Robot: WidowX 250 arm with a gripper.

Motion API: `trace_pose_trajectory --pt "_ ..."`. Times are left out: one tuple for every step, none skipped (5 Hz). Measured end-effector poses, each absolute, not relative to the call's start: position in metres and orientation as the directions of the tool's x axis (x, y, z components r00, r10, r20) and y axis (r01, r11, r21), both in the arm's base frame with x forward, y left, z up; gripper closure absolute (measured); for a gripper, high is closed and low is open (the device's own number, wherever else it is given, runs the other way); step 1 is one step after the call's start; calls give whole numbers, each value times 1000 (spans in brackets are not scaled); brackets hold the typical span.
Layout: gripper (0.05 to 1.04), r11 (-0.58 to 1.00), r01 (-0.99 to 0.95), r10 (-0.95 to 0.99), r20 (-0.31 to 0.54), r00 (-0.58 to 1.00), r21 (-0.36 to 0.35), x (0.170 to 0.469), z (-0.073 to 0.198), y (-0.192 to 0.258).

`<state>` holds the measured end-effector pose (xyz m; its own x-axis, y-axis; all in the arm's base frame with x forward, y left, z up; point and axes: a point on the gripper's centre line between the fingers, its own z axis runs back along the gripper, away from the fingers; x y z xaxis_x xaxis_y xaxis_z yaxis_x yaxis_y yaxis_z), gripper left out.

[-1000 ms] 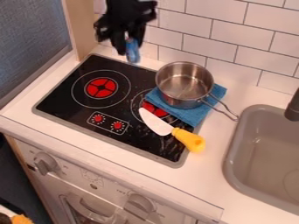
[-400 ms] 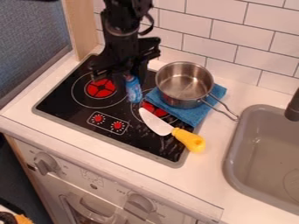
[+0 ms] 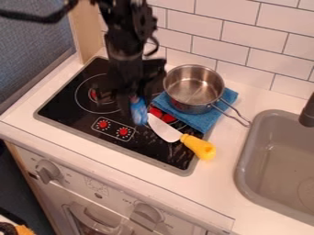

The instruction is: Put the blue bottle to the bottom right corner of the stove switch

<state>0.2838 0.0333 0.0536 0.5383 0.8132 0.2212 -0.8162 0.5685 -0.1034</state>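
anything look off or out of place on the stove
The pot sits on a blue cloth partly covering a burner, an odd spot for cloth, and the knife lies askew, its handle crossing the stove's edge.

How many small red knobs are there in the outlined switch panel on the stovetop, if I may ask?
2: the left knob and the right knob, both inside the panel, in front of the blue bottle. Both show clearly.
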Motion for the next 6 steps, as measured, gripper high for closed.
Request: trace_pose_trajectory --pt "680 544 -838 823 221 523 -43 281 36 38" --pt "680 526 -850 831 220 511 -16 276 23 38" --pt "591 526 -850 832 220 509 -24 277 21 36" --pt "249 522 -853 833 210 512 8 274 16 34" --pt "79 514 -858 838 211 504 5 275 17 34" --pt "79 518 -855 837 211 505 -5 278 19 33"
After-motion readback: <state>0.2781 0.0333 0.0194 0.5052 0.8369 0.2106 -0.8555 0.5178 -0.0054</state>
